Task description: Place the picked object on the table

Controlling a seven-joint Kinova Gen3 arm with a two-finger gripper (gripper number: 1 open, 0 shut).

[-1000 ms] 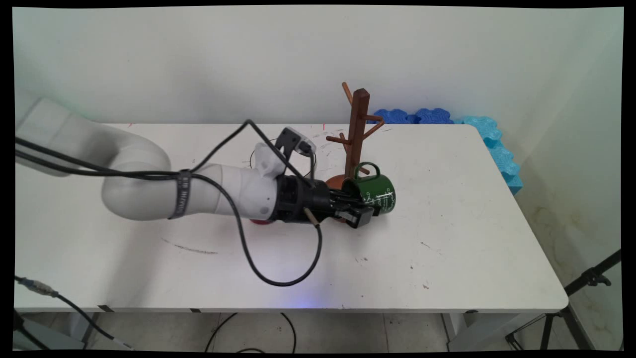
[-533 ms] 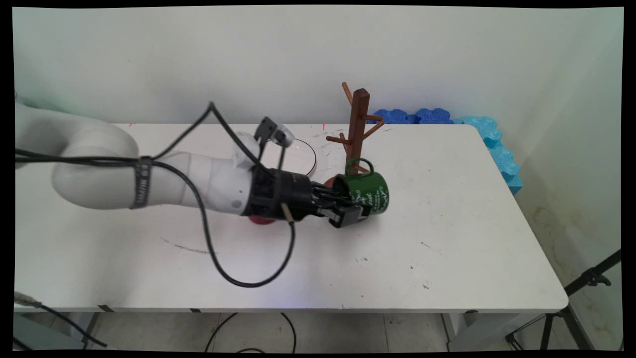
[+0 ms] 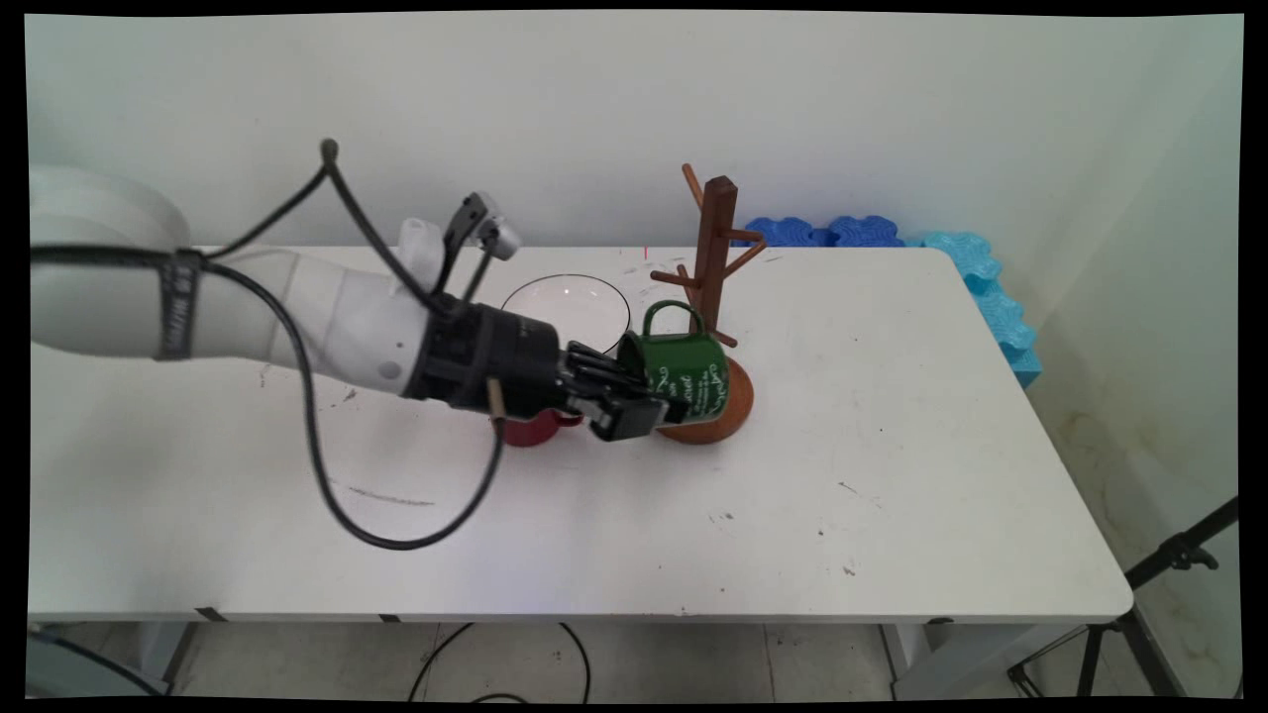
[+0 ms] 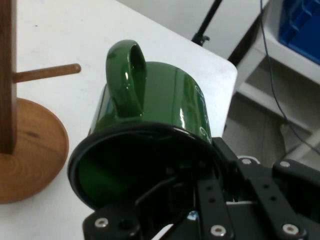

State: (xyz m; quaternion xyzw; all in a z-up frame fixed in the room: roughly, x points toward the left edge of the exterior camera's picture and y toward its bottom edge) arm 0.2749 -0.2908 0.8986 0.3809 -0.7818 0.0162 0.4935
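While the white arm reached in low from the left, its black two-finger gripper (image 3: 634,411) pinched the rim of a dark green enamel mug with white lettering (image 3: 684,374), one finger inside the mouth and the other against the outer wall. That rim hold explained the mug's pose: it lay on its side in the air, mouth toward the wrist, handle uppermost, just in front of the round base of a brown wooden mug tree with angled pegs (image 3: 711,259). On the white table (image 3: 892,446) a white plate with a thin dark rim sat just behind the wrist, and a small red cup (image 3: 530,428) showed partly under the gripper body. Blue foam pieces (image 3: 976,267) lay along the far right edge.

From the hand camera, the mug (image 4: 150,110) filled the frame, its dark interior open to the lens and the linkage reaching over the rim; a peg of the tree (image 4: 45,72) pointed toward the handle but stayed apart from it, a gap the overhead camera left unclear. Only the overhead camera showed the plate, red cup and foam.
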